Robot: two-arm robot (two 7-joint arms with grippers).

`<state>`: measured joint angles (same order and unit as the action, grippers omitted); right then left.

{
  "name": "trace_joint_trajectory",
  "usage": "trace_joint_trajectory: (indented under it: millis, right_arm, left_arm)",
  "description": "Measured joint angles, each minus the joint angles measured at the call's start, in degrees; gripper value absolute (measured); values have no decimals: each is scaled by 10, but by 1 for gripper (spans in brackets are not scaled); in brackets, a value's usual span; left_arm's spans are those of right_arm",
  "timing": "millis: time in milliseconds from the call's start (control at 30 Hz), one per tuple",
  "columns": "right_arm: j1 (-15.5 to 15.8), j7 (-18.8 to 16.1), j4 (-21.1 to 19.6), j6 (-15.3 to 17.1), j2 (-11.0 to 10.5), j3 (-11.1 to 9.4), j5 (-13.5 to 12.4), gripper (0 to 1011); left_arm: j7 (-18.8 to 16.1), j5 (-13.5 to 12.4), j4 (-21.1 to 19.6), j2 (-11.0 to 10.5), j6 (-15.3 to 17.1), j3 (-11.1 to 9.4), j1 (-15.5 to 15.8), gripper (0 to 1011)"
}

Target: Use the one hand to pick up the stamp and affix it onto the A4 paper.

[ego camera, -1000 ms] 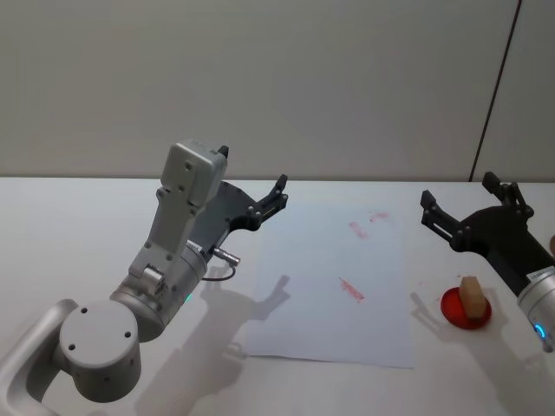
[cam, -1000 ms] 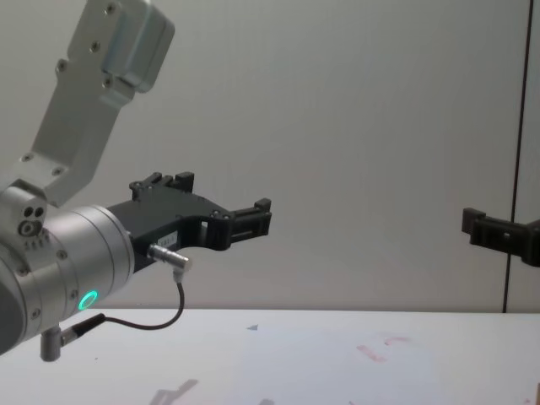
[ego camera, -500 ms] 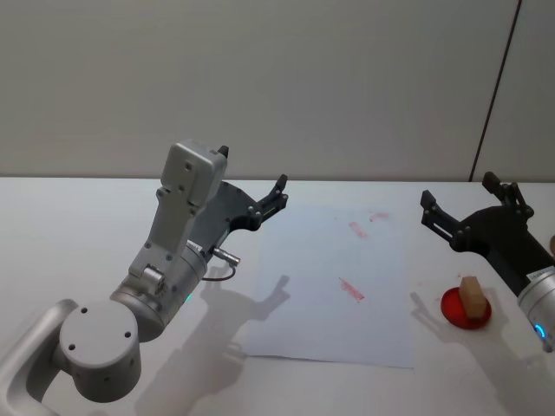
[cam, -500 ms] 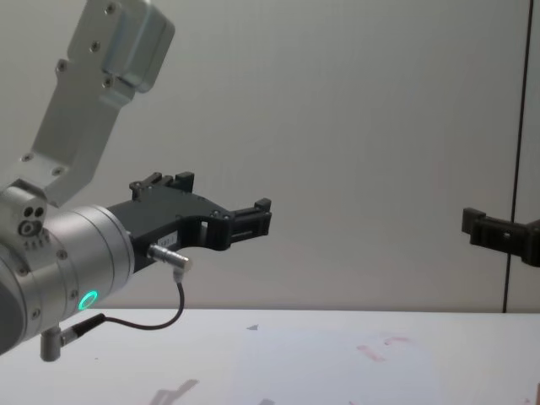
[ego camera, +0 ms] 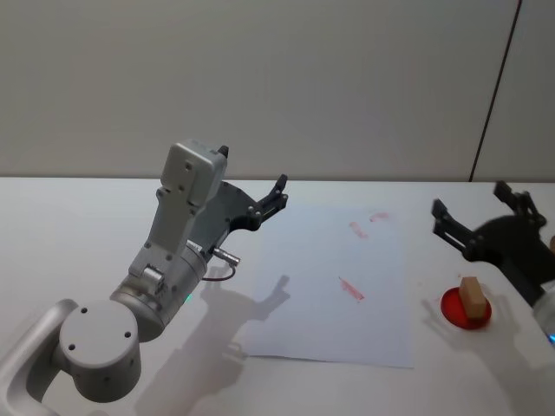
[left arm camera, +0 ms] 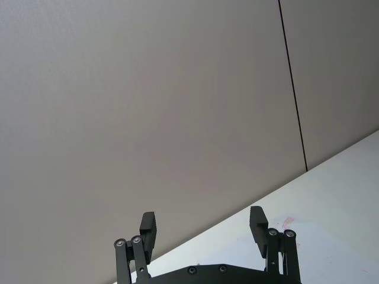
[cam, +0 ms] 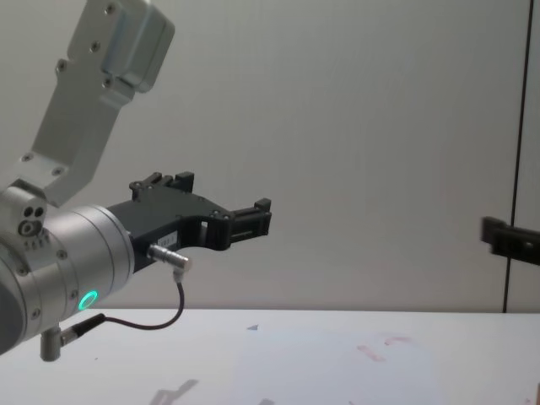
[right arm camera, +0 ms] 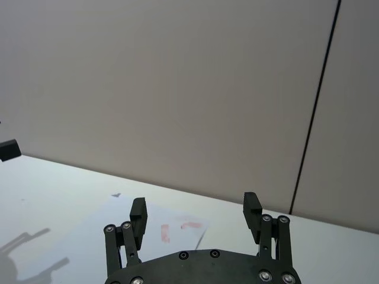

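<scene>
A plain, matt grey wall (ego camera: 260,78) with one thin dark vertical seam (ego camera: 496,87) backs a smooth white desk (ego camera: 78,217).

Near the desk's left edge the left arm (ego camera: 178,225), smooth silver metal with a boxy housing, holds the left gripper (left arm camera: 203,220) above the desk, just beside the left edge of the A4 paper (ego camera: 312,303). Its flat black fingers (left arm camera: 257,218) stand well apart, with nothing between them. The chest view adds a glowing green ring (cam: 87,299) on the wrist, a thin black cable (cam: 164,324) looping below it, and a small pale label (cam: 171,239) too small to read.

The A4 paper, a thin white rectangle, lies flat at the middle of the desk. It bears a few smudged red ink marks (ego camera: 351,289), none readable as writing.

Near the desk's right edge, apart from the paper, the stamp (ego camera: 472,297), a small tan wooden block with angular edges, stands on a round red pad (ego camera: 454,310).

Just behind it the right gripper (ego camera: 471,199) hovers above the desk, not touching the stamp. The right wrist view shows its black, jointed, screw-studded fingers (right arm camera: 251,206) spread wide, empty, with the paper's red marks beyond them.
</scene>
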<state>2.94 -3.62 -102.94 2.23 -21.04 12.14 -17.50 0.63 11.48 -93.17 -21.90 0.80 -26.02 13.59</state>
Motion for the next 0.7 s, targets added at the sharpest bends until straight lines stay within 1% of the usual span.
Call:
trace_joint_trajectory:
  millis: [33, 100, 133, 300, 333, 433, 467, 567, 700]
  right_arm:
    - [4, 2, -4, 1, -3, -2, -3, 1001]
    - [24, 10, -21, 7, -19, -11, -14, 1001]
    - [24, 10, -21, 7, -19, -11, -14, 1001]
    - [62, 34, -54, 24, -50, -31, -39, 1001]
    - [62, 34, -54, 24, -50, -31, -39, 1001]
    - [80, 45, -70, 36, -65, -41, -52, 1001]
    - [80, 45, -70, 36, -65, -41, -52, 1001]
    - [92, 49, -81, 50, -76, -48, -61, 1001]
    - [96, 47, -88, 66, -80, -50, -66, 1001]
  left_arm:
    - [0, 0, 0, 0, 0, 0, 0, 1003]
    - [0, 0, 0, 0, 0, 0, 0, 1003]
    - [0, 0, 0, 0, 0, 0, 0, 1003]
    - [0, 0, 0, 0, 0, 0, 0, 1003]
    - [0, 0, 0, 0, 0, 0, 0, 1003]
    - [0, 0, 0, 0, 0, 0, 0, 1003]
    - [0, 0, 0, 0, 0, 0, 0, 1003]
    - [0, 0, 0, 0, 0, 0, 0, 1003]
    - [0, 0, 0, 0, 0, 0, 0, 1003]
